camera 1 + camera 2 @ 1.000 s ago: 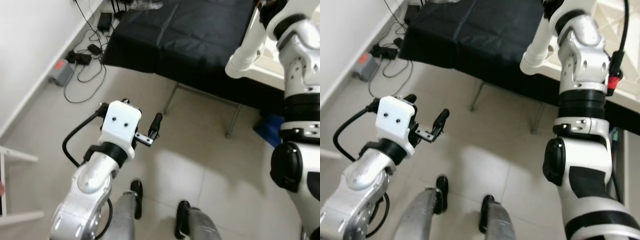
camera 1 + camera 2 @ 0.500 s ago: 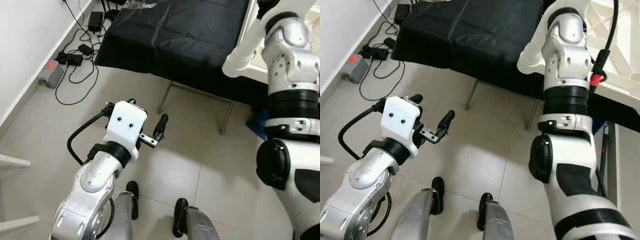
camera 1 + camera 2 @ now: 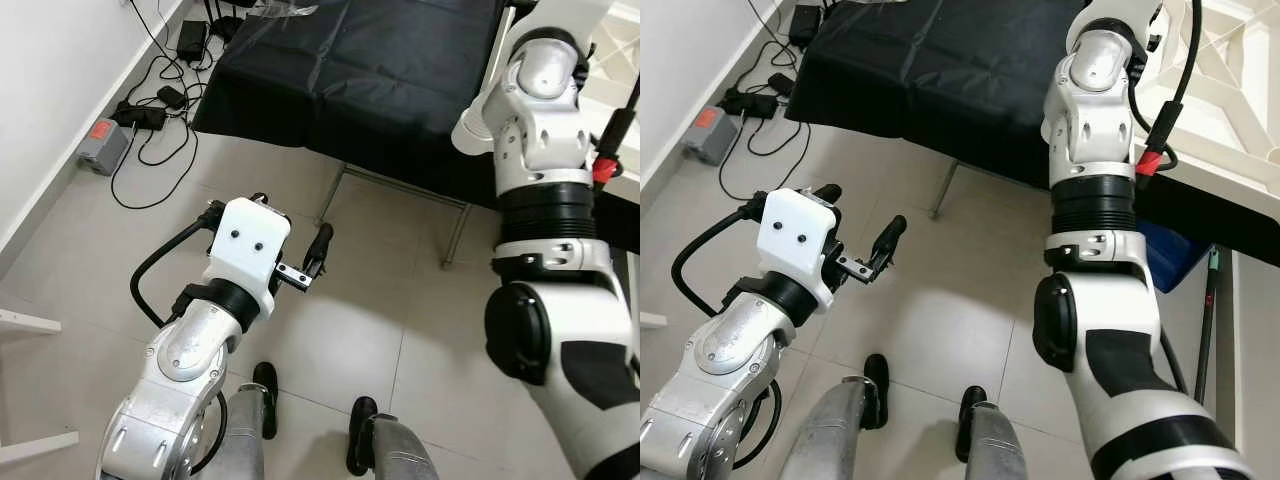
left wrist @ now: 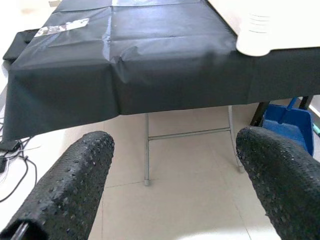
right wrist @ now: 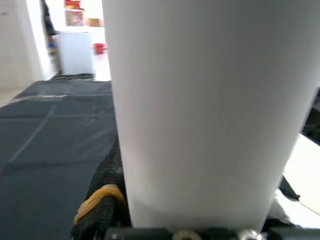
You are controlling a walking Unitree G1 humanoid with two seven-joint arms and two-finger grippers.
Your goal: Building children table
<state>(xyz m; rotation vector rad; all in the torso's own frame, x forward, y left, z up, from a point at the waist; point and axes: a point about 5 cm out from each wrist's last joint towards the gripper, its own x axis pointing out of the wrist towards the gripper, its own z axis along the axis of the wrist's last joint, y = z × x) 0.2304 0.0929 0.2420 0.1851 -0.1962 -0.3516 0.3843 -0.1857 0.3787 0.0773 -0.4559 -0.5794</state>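
Observation:
A white table leg stands close in the right wrist view, with my right gripper shut on it; black fingers show on both sides. My right arm is raised toward the black-clothed table. The leg's round end shows beside the arm, over the table's edge. A white lattice table part lies on the cloth at the right. My left gripper hangs open over the floor, facing the black table, fingers wide apart and holding nothing.
Cables and adapters and a grey box lie by the left wall. The table's metal legs reach the tiles. A blue dustpan sits under its right side. White frame bars stand at the lower left.
The view has shifted a little. My right arm has turned and moved a little toward the table, carrying the white leg further over the cloth. The left arm has hardly moved.

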